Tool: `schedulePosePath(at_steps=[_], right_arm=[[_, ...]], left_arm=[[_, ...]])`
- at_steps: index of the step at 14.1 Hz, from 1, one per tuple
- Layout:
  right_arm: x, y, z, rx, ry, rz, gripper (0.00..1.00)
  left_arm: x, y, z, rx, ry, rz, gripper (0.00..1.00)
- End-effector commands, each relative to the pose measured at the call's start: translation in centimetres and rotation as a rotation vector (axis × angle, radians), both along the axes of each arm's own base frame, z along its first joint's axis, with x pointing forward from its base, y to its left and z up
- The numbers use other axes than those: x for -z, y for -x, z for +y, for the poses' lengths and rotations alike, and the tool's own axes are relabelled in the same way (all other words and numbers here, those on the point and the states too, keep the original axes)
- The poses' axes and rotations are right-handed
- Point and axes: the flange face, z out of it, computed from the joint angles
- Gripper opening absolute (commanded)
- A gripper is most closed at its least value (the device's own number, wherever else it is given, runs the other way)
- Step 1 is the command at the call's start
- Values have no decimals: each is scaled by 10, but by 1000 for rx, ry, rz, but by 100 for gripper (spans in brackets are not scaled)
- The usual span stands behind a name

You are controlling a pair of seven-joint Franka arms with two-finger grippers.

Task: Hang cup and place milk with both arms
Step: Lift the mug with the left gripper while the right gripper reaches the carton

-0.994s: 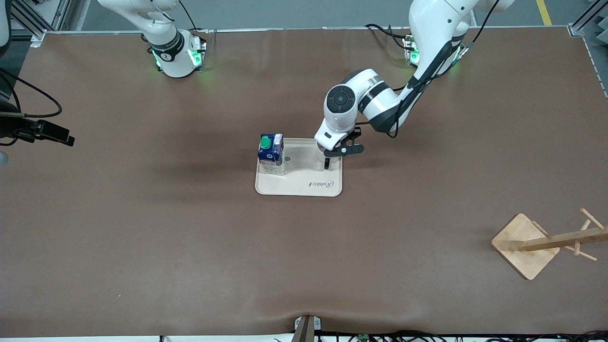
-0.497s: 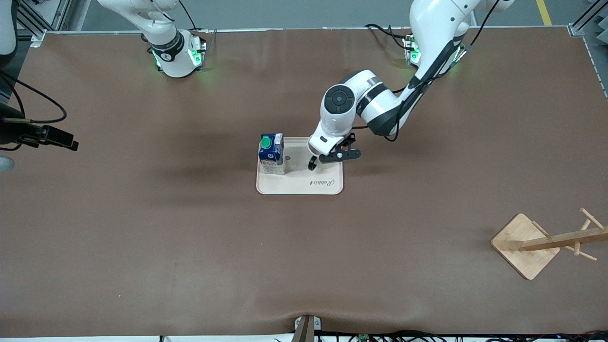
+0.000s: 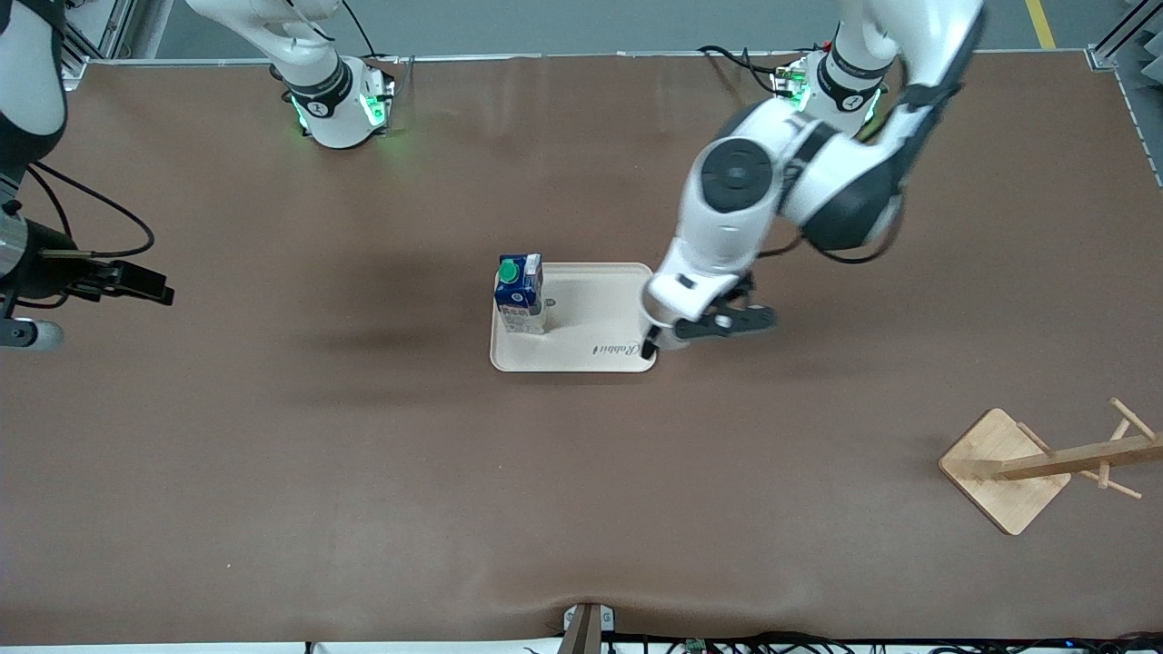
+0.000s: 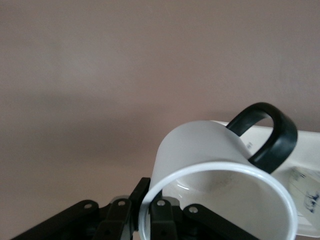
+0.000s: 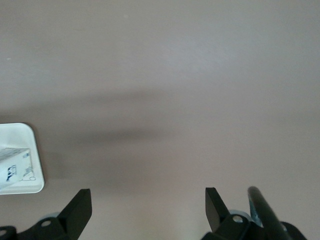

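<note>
The white cup (image 4: 200, 145) with its black handle (image 4: 272, 135) hangs tilted in the air, and my left gripper (image 4: 151, 202) is shut on its rim. From the front the left gripper (image 3: 661, 336) is over the tray's corner toward the left arm's end. It covers the cup, of which only the black handle (image 3: 649, 348) and part of the white body show. The dark-blue milk (image 3: 520, 295) with a green cap stands upright on the beige tray (image 3: 591, 354), at the tray's end toward the right arm. My right gripper (image 3: 150, 286) hovers open over bare table at the right arm's end, its jaws (image 5: 147, 205) wide apart with nothing between them.
A wooden mug rack (image 3: 1045, 463) with pegs on a square base stands near the left arm's end of the table, nearer the front camera than the tray. Two tray corners show in the right wrist view. Brown mat covers the table.
The left gripper closed on the cup, lifted it off the tray and carried it toward the tray's corner nearer the front camera. The right gripper drifted slightly toward the tray.
</note>
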Motion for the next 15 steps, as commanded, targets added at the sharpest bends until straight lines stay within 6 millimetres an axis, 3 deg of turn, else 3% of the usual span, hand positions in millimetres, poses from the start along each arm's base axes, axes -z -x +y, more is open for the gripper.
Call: schedulePosePath(at_steps=[1, 4, 7, 10, 13, 15], right_arm=[[16, -9, 74, -140, 114, 1, 100], [45, -15, 95, -180, 121, 41, 100], [70, -10, 155, -193, -34, 76, 100], [101, -8, 204, -64, -99, 124, 100], [128, 25, 280, 55, -56, 127, 100], [135, 46, 326, 133, -45, 107, 100]], left_arm=[[-33, -21, 85, 77, -32, 24, 0], [-66, -34, 175, 144, -51, 36, 0], [-83, -41, 254, 193, -57, 41, 0], [-92, -41, 315, 247, -56, 55, 0], [-94, -45, 373, 197, -1, 23, 0], [-93, -47, 392, 166, 9, -2, 0]])
